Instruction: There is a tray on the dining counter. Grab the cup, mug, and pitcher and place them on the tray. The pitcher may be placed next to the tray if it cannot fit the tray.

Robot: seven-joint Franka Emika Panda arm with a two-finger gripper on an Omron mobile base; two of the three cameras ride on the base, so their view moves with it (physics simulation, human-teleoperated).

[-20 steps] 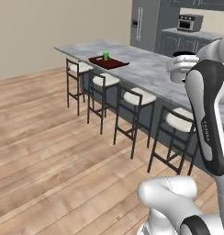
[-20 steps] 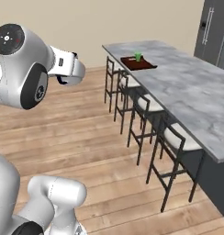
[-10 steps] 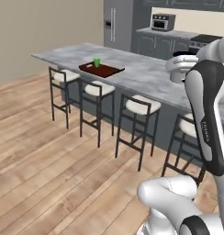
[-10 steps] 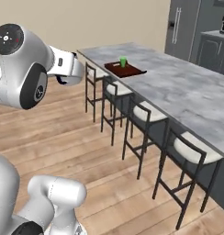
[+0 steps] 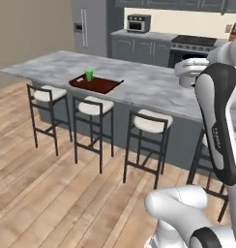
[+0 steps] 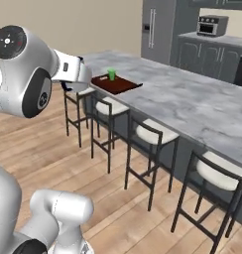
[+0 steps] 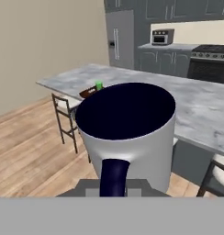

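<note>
The gripper [image 7: 114, 189] is clamped on the mug [image 7: 127, 133] at its handle, upright, away from the counter [image 5: 154, 85]. The cup [image 5: 89, 74] stands on the tray [image 5: 96, 84] near the counter's front edge.

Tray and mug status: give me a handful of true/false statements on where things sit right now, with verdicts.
1. The green cup stands on the tray. True.
2. The tray lies on the wood floor beside the stools. False: it lies on the dining counter, above the stools.
3. The mug is held at the gripper, its dark handle toward the hand camera. True.
4. The mug already sits on the tray next to the cup. False: it is up at the gripper, away from the tray.
5. The mug's inside is white. False: it is dark navy.
</note>
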